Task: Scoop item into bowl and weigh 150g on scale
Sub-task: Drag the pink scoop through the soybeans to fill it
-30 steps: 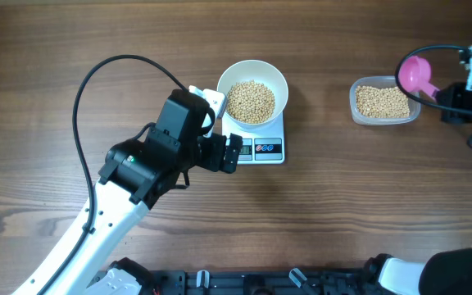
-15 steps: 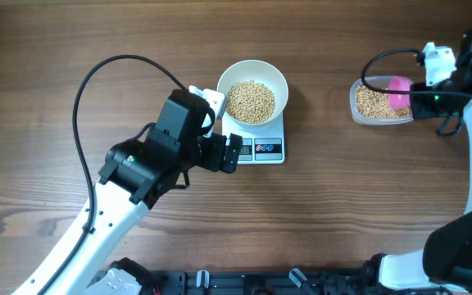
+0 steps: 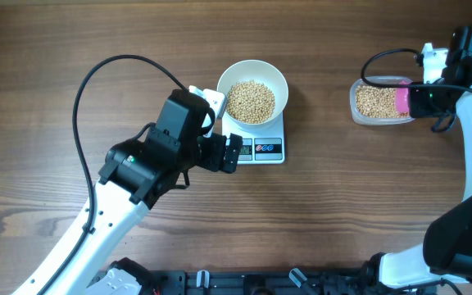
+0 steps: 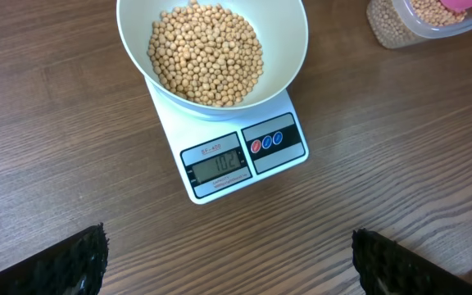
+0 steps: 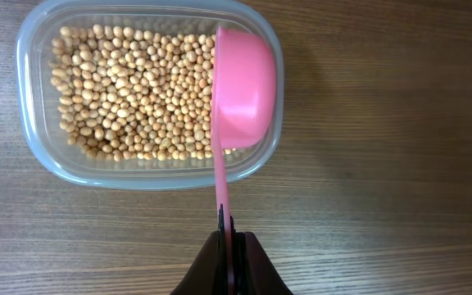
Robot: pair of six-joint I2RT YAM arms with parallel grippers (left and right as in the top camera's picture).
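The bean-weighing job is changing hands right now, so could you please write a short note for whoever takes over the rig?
Left pincer: open, empty, hovering beside the scale.
Right pincer: shut on the handle of the pink scoop. The scoop is tipped on its side in the clear tub, over the beans there.
Bowl: sits on the scale and holds a pile of beans.
Done: part of the fill; the display appears to read 102.
Left: load the scoop, tip it into the bowl, and repeat in small amounts until the display shows 150.
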